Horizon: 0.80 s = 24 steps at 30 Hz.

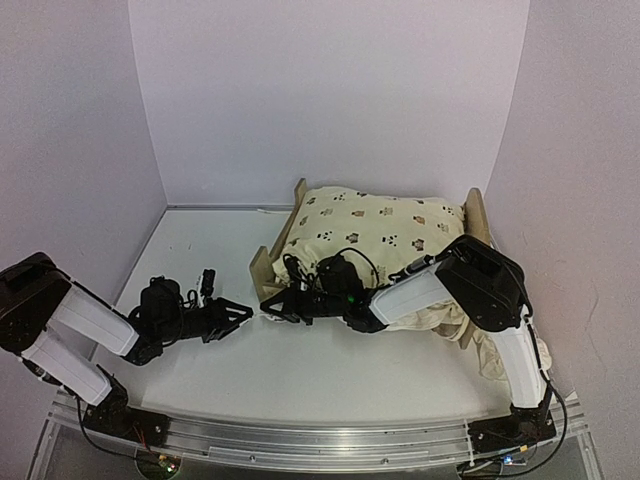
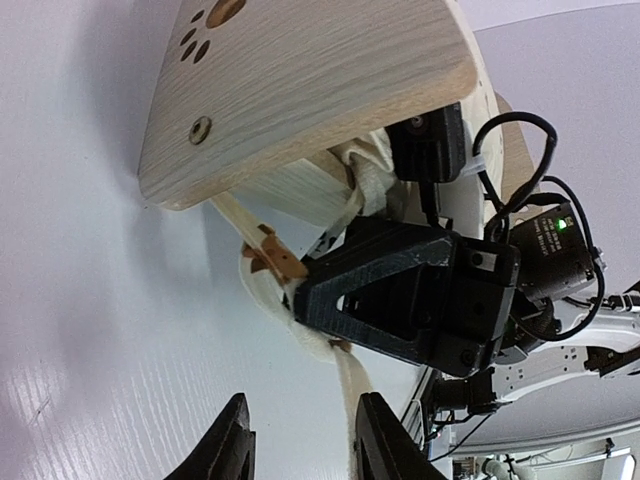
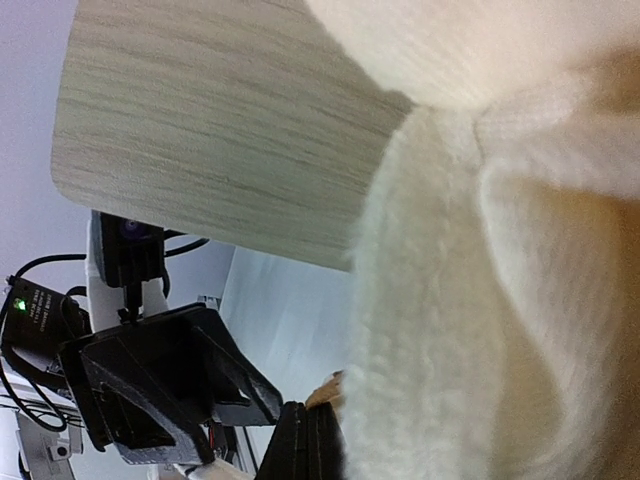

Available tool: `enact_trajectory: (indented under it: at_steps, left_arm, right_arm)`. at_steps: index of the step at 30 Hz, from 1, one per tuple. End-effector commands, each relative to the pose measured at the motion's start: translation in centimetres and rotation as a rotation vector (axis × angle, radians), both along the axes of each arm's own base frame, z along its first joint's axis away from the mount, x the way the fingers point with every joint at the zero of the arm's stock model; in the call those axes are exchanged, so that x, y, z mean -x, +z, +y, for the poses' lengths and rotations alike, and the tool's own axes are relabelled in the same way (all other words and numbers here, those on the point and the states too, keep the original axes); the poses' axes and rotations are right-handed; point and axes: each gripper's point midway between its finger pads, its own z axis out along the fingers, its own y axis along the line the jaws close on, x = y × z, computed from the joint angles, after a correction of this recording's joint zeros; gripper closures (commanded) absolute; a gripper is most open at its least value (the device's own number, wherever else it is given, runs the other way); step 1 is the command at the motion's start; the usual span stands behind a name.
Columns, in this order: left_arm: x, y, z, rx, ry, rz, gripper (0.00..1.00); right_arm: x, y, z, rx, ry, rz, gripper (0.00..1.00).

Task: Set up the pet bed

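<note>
The pet bed's light-wood headboard (image 1: pixel 262 268) with its paw-print cutout (image 2: pixel 222 12) stands on the table. The cream animal-print cushion (image 1: pixel 380 225) covers the frame. My right gripper (image 1: pixel 272 305) is shut on one of the cushion's ties (image 2: pixel 262 262) just in front of the headboard. In the right wrist view its fingers (image 3: pixel 310 440) pinch the tie's tan end (image 3: pixel 332 388) beside the fleecy cushion (image 3: pixel 450 300). My left gripper (image 1: pixel 245 314) is open and empty, facing the right gripper. The tie's free end (image 2: pixel 350 395) hangs in the air close to one of its fingers (image 2: pixel 385 440).
The footboard (image 1: pixel 478 215) stands at the bed's far right. Part of the cushion (image 1: pixel 490 352) hangs off the bed's near right side by the right arm. White walls close in the table at the back and sides.
</note>
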Motion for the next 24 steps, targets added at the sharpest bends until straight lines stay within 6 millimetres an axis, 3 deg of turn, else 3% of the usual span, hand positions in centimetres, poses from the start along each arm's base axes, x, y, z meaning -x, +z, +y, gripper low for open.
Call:
enact_trajectory:
  at_steps: [1,6,9,15,20,24]
  left_arm:
    - [-0.8,0.4,-0.2,0.062,0.028,0.002,0.65]
    - [-1.2,0.5,-0.3,0.119,0.052,0.007,0.69]
    - [-1.4,0.8,-0.2,0.114,0.059,-0.01,0.63]
    - [-2.3,1.1,2.1,-0.088,0.158,-0.059,0.6]
    - [-2.5,1.6,3.1,-0.187,0.171,-0.096,0.65]
    - [-2.8,1.6,3.9,-0.274,0.189,-0.118,0.66]
  right_arm:
    - [-1.0,5.4,0.0,-0.134,-0.004,-0.076,1.0]
    - [-1.0,4.9,0.0,-0.13,-0.006,-0.073,1.0]
    - [-0.7,4.2,-0.1,-0.113,0.008,-0.083,1.0]
    - [-0.2,1.1,-1.0,-0.047,0.007,-0.068,1.0]
    - [0.5,-0.1,-0.4,0.001,0.079,-0.054,1.0]
    - [1.2,-2.3,-1.4,0.127,0.091,-0.077,1.0]
